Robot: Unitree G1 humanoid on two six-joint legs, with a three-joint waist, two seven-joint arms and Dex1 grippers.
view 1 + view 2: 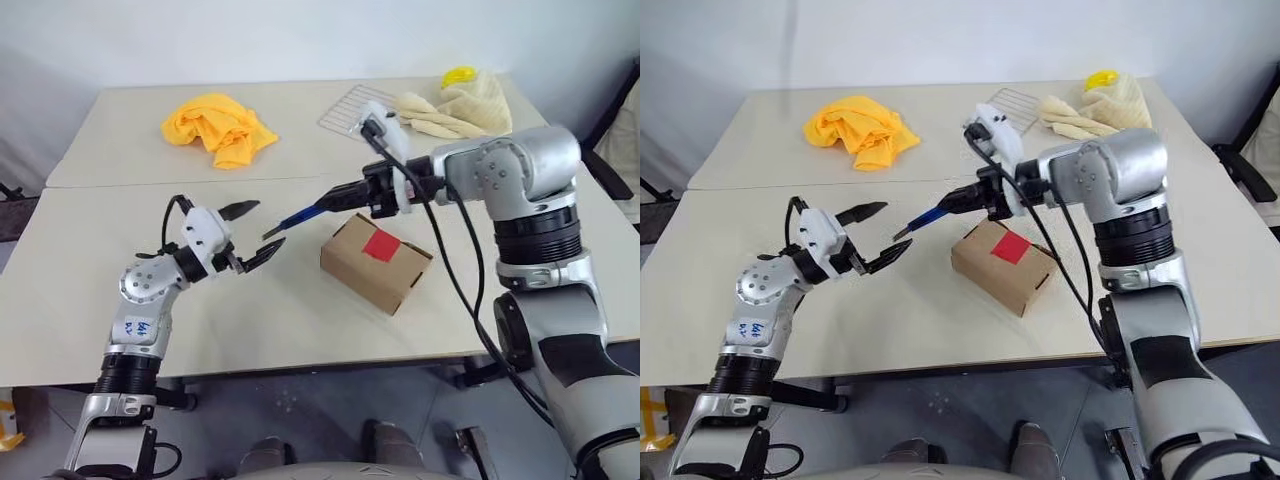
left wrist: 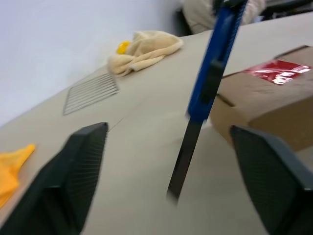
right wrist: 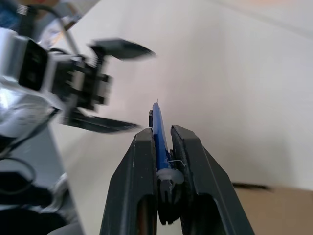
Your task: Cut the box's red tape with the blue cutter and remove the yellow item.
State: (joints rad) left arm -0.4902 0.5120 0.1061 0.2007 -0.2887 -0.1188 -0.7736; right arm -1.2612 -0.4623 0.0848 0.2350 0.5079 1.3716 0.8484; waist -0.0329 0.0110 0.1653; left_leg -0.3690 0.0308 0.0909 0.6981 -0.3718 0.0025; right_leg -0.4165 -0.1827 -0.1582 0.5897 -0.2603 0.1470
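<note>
The brown box (image 1: 375,265) lies on the table with its flaps shut and the red tape (image 1: 381,246) facing up. My right gripper (image 1: 340,198) hovers just above and behind the box, shut on the blue cutter (image 1: 300,218). The cutter's dark tip points left toward my left gripper (image 1: 265,225). That gripper stands open, its fingers spread on either side of the tip without touching it. The left wrist view shows the cutter (image 2: 210,83) between the wide fingers (image 2: 73,181), with the box (image 2: 264,103) behind. The yellow item is in view.
An orange-yellow cloth (image 1: 220,128) lies at the back left. A wire rack (image 1: 350,108) and a beige cloth (image 1: 455,110) with a yellow plastic piece (image 1: 459,76) sit at the back right. A seam (image 1: 150,183) runs between the two tabletops.
</note>
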